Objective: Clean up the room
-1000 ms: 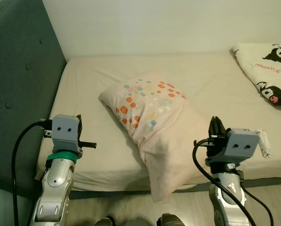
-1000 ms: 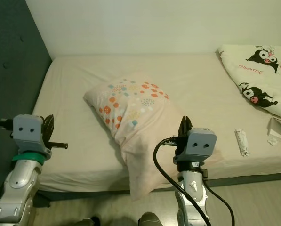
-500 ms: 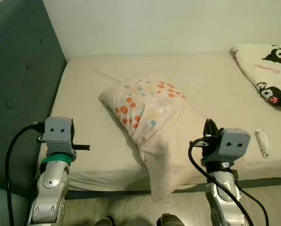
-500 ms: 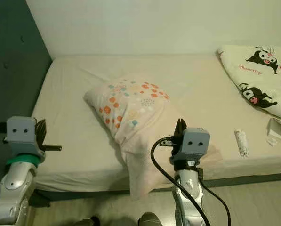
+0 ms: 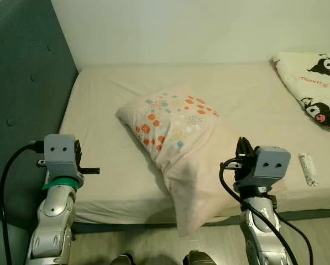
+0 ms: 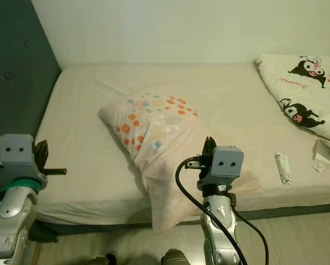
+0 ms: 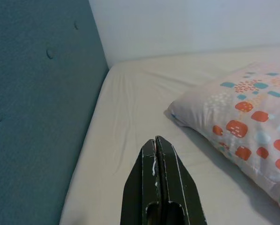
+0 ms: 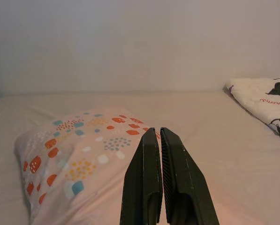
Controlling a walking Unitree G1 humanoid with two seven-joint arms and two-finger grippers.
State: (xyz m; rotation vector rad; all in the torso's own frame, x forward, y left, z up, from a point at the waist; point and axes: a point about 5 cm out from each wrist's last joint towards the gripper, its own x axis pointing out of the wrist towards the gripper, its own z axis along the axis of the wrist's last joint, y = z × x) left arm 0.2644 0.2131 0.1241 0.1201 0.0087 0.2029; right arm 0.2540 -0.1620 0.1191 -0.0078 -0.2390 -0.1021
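A pale pink pillow (image 5: 176,132) with orange and blue spots lies slantwise on the beige bed (image 5: 115,110), its lower end hanging over the front edge. My left gripper (image 7: 157,140) is shut and empty, held over the bed's front left corner, apart from the pillow's left end. The right gripper (image 8: 157,132) is shut with nothing in it and hovers over the right part of the pillow's lower half, its black fingers (image 5: 241,150) pointing toward the wall.
A dark teal padded headboard (image 5: 21,110) bounds the bed on the left. A white blanket with black cartoon figures (image 5: 317,83) lies at the far right. A small white tube (image 5: 307,168) and a white flat item (image 6: 328,152) rest near the bed's front right edge. Wooden floor (image 5: 153,243) lies below.
Both arms have sunk lower; the left one has drifted left, the right one slightly left over the pillow. Both grippers stay shut.
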